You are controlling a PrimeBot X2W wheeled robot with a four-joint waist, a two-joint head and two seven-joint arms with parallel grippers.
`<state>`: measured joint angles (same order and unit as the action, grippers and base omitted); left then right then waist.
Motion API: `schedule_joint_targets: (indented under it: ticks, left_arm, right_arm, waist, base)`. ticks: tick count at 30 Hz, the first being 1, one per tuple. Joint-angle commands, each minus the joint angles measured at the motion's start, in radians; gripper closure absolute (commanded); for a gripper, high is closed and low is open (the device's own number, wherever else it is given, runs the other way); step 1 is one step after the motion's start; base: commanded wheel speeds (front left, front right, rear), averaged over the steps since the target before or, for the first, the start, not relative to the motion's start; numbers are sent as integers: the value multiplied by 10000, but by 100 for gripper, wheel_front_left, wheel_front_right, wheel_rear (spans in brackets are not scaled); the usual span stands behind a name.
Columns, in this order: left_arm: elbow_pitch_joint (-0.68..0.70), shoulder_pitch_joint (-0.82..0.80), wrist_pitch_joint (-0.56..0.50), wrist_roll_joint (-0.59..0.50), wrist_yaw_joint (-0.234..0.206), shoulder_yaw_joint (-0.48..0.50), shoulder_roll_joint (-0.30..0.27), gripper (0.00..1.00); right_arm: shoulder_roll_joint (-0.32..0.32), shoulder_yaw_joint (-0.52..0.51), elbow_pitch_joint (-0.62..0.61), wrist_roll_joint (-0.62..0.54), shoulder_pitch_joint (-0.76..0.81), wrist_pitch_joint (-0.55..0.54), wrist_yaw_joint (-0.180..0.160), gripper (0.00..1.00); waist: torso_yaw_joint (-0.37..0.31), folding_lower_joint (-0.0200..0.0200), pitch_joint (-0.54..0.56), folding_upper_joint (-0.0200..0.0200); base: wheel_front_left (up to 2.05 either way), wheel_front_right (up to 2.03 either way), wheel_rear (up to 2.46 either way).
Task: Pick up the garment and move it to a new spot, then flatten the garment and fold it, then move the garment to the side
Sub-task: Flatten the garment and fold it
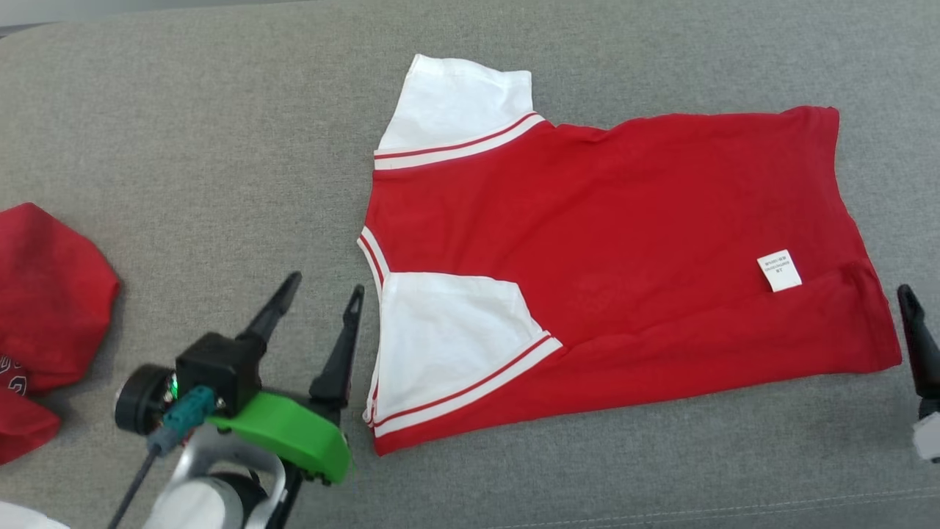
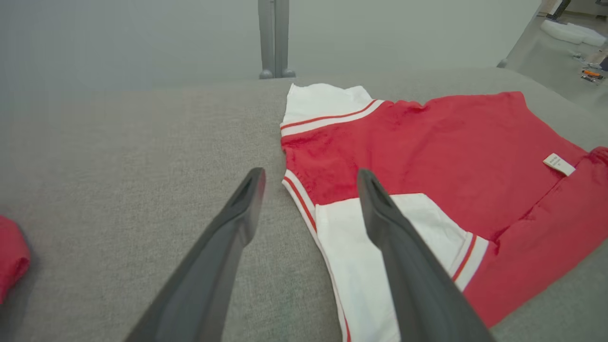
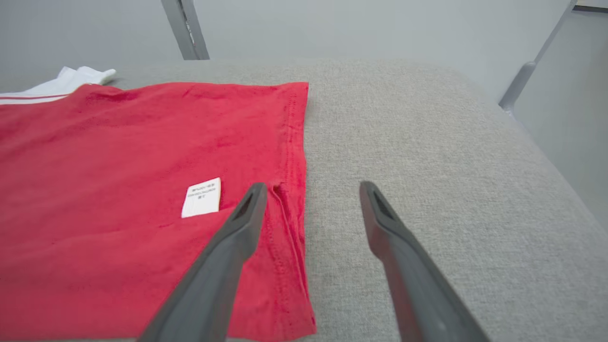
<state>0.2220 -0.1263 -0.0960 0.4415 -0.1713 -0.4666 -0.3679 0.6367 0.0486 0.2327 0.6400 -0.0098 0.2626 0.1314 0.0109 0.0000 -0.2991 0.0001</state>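
Observation:
The garment [image 1: 587, 242] is a red T-shirt with white, red-striped sleeves. It lies spread on the grey padded surface with its collar toward the left and its hem toward the right. The near side of the body is folded over, and a white label [image 1: 780, 270] shows close to the hem. My left gripper [image 1: 325, 284] is open just left of the near sleeve and holds nothing. In the left wrist view, the left gripper [image 2: 309, 175] has one finger over the white sleeve [image 2: 351, 256]. My right gripper [image 3: 312, 186] is open at the hem [image 3: 297, 156], with nothing between its fingers.
A second red cloth [image 1: 44, 308] lies bunched at the far left edge. The grey padded surface [image 1: 220, 147] extends on all sides of the shirt. Its right edge drops off beyond the hem [image 3: 546, 156], and metal frame posts [image 2: 274, 38] stand behind it.

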Motion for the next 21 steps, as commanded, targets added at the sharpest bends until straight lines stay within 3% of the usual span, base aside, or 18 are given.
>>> schedule_joint_targets:
  ticks: [1,7,13,21]
  left_arm:
    - [37,-632,-113,-101,130,131,-178,0]
    - [-686,-4053,-1543,-306,1154,178,-579,0]
    - [-2715,-7414,-3078,389,2371,-127,-15,0]
    - [-5825,-10293,-5325,1218,2839,-560,555,0]
  right_arm:
    - [-231,-56,-257,-408,-267,23,-12,0]
    - [-845,-14,-1013,-1566,-1246,25,-12,0]
    - [-1170,38,-1252,-2133,-2183,24,-12,0]
    - [-1689,255,-1400,-2231,-2909,26,-12,0]
  waist:
    - [-92,0,-157,-1]
    - [-175,0,-1094,-1]
    - [-486,0,-1973,-1]
    - [-1176,0,-2834,-1]
  base:
    - [0,0,0]
    - [0,0,0]
    - [0,0,0]
    - [0,0,0]
